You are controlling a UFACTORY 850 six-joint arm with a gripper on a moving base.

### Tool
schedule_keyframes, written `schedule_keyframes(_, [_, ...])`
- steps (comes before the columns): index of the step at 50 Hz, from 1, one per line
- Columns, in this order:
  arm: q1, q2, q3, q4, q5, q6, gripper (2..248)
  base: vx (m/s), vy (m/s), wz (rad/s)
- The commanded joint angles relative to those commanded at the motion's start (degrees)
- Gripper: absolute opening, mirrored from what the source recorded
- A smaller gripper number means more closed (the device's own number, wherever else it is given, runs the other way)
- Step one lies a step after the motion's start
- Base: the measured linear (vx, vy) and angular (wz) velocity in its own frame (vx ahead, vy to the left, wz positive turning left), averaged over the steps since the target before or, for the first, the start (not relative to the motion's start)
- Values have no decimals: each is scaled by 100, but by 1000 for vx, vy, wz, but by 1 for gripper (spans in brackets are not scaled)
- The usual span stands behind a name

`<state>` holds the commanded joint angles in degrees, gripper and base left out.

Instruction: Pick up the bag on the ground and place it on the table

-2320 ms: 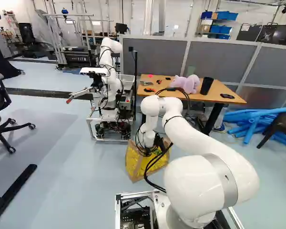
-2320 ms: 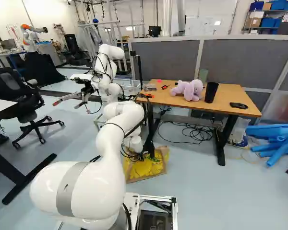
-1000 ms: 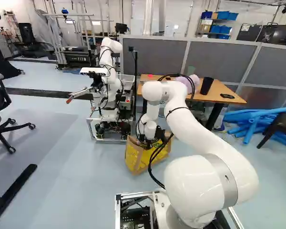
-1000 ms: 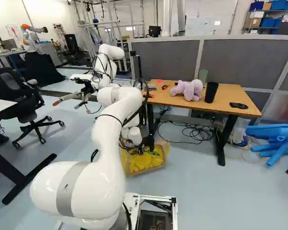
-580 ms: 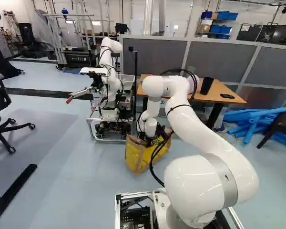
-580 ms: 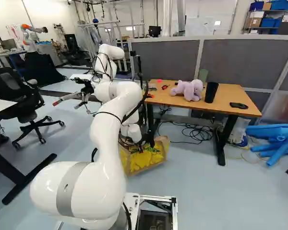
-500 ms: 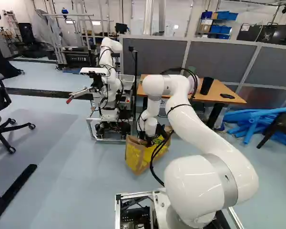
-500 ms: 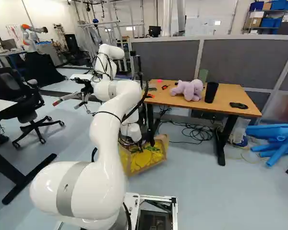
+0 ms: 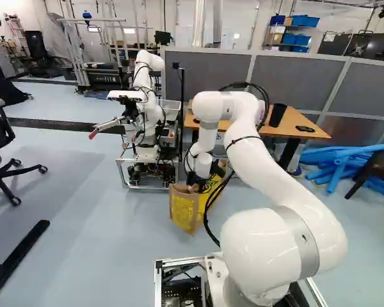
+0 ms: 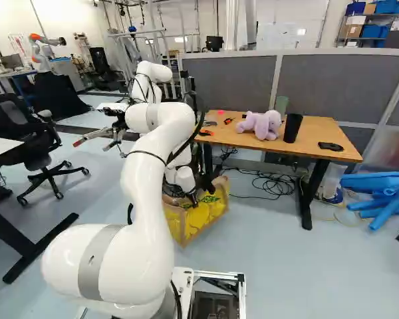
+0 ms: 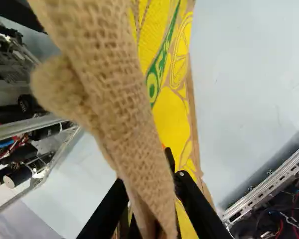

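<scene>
Two fingers of my pincer (image 9: 196,183) pinch a coarse, woven tan strip (image 11: 117,99) of the bag (image 10: 205,216), boxy, yellow-sided, its contents hidden from me. It sits low, near the table (image 10: 312,145); whether it touches the floor (image 10: 279,266), I cannot tell. A plush lilac toy (image 10: 261,125) lies beside a tapering black cup (image 10: 293,128).

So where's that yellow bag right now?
Just below the middle of the left base view, the bag has its cloth pinched in the gripper, low in front of the table.
</scene>
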<state>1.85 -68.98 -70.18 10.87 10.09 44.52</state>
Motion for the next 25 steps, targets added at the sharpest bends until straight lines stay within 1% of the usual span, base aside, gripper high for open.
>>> schedule_keyframes(25, [0, 538, 418, 0, 0, -1505, 22, 0, 0, 0])
